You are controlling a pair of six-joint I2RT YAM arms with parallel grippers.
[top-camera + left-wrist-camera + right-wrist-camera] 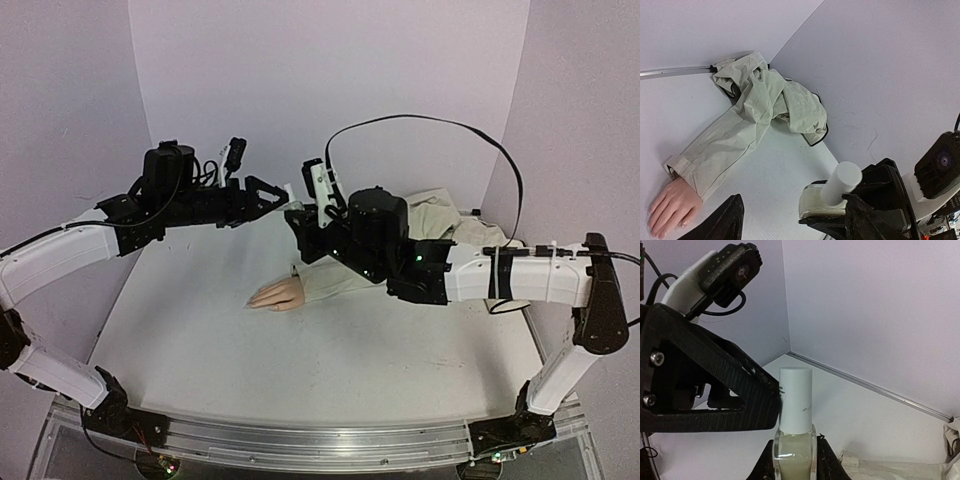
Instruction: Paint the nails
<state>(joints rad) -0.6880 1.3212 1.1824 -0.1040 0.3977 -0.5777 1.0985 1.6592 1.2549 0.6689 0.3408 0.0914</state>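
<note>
While my right tool [795,462] clamps the polish bottle [794,447] upright, I record the left tool [795,215] released, spread around its white cap [795,399], and the nails [660,227] on the surface [350,350] below, pointing toward the left arm's side.

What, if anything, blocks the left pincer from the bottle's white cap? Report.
Likely yes. The left pincer is open beside the white cap, and the right pincer grips the bottle only by its body, leaving the cap bare.
</note>
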